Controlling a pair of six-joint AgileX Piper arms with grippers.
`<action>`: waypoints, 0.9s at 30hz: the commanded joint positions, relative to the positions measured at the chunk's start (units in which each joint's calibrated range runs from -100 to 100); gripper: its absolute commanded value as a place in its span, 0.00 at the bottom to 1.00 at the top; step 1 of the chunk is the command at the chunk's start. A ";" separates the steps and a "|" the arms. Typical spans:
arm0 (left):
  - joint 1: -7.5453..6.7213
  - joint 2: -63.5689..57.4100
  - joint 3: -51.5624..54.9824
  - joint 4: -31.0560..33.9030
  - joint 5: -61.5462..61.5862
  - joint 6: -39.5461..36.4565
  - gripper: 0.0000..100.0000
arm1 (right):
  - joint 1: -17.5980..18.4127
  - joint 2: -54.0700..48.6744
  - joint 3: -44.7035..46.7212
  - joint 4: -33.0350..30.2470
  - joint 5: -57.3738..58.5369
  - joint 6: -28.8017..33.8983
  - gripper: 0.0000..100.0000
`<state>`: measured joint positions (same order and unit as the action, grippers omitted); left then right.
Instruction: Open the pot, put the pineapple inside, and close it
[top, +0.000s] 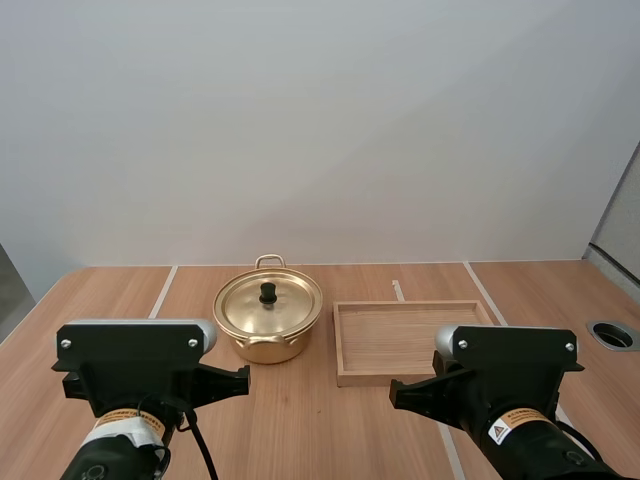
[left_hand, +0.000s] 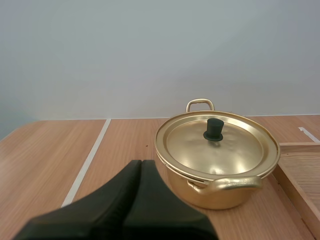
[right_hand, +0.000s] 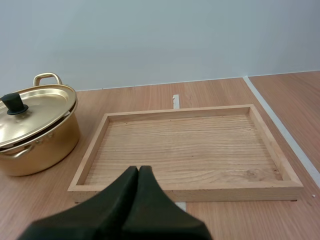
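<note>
A golden pot (top: 267, 318) with two handles stands on the wooden table, its lid (left_hand: 216, 144) on and topped by a black knob (left_hand: 213, 129). My left gripper (left_hand: 141, 165) is shut on nothing, its fingers lying together as one dark wedge just short of the pot's near side. My right gripper (right_hand: 138, 171) is also shut and empty, hovering at the near rim of the wooden tray (right_hand: 277, 150). The pot (right_hand: 35, 132) sits beside the tray. No pineapple is in view.
The wooden tray (top: 343, 345) lies right of the pot and holds nothing. White tape lines (top: 163, 290) cross the table. A round cable hole (top: 612, 334) sits at the far right edge. Both grippers and wrists show at the near side of the table.
</note>
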<state>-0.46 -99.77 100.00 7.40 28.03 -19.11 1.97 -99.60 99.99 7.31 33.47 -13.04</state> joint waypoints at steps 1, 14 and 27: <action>0.08 -0.23 0.00 -0.91 -0.72 -0.52 0.00 | 0.03 -0.40 0.01 -0.40 0.17 0.00 0.00; 0.07 -0.23 0.00 -0.30 2.20 -0.18 0.00 | 0.03 -0.40 0.01 -0.40 0.17 0.00 0.00; 0.07 -0.23 0.00 -0.76 1.36 -0.18 0.00 | 0.03 -0.40 0.01 -0.40 0.17 0.00 0.00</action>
<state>-0.46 -99.77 100.00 7.14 30.59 -19.11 1.97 -99.60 99.99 7.31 34.13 -13.04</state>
